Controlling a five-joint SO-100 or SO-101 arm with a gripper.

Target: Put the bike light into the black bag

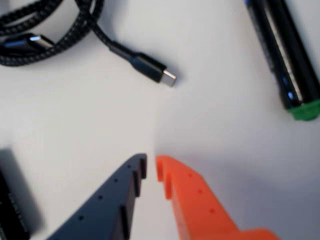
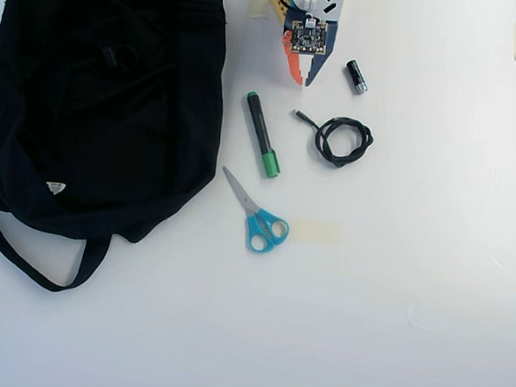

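My gripper (image 1: 151,165) is nearly closed and holds nothing, hanging above the table right of the marker (image 2: 262,135). The bag (image 2: 96,102) lies left of the marker. No view shows the bike light.

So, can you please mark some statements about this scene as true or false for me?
1. The scissors have blue handles. True.
2. The green cap of the marker points to the top of the overhead view. False: the cap is at the lower end, towards the scissors.
3. The gripper holds the cable. False: its fingertips are almost together with nothing between them, and the cable lies apart from it.
4. The black bag lies left of the marker in the overhead view. True.
5. The cable is stretched out straight. False: it is coiled, with one plug end sticking out.
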